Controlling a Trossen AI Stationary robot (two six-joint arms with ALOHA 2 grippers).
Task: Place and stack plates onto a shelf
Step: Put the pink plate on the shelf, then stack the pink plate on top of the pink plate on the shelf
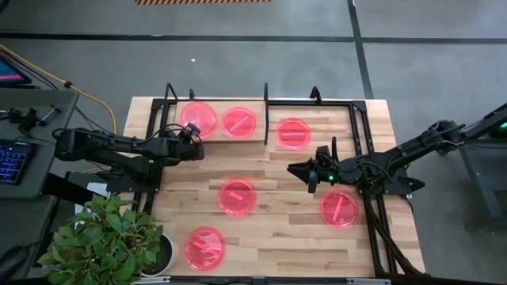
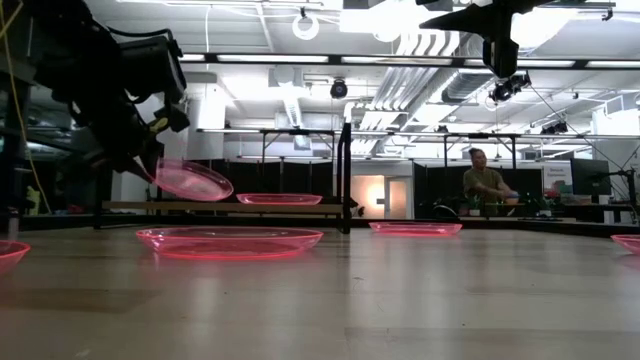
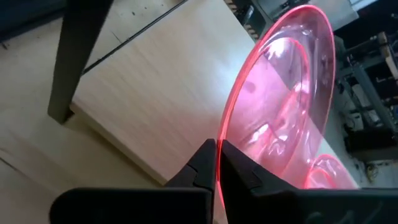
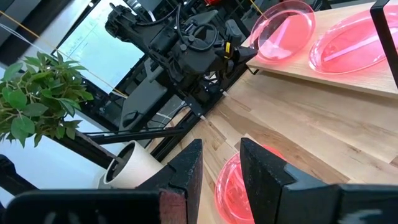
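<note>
My left gripper (image 1: 192, 141) is shut on a pink-red plate (image 1: 198, 116) over the left half of the shelf (image 1: 215, 138). The low view shows that plate (image 2: 192, 180) tilted just above the shelf board (image 2: 220, 207). A second plate (image 1: 238, 122) lies flat on the shelf's right half. Several more plates lie flat on the tabletop: one beside the shelf (image 1: 293, 132), one mid-table (image 1: 238, 196), one on the right (image 1: 339, 207), one at the near edge (image 1: 204, 247). My right gripper (image 1: 295, 168) hovers open above the table, touching nothing. My left gripper (image 3: 217, 163) pinches the plate's rim (image 3: 219, 134) between its two fingers, on the edge nearest the table's left and near side. The fingers slant down from the left. The plate is tilted over the shelf board (image 3: 155, 93); whether its lower edge touches the board I cannot tell.
Black frame tubes (image 1: 265, 99) stand around the shelf. A potted plant (image 1: 103, 237) sits off the table's near-left corner and a keyboard (image 1: 12, 158) farther left. A person (image 2: 485, 180) sits far back in the room. Bare wood lies between the mid-table plate and the shelf.
</note>
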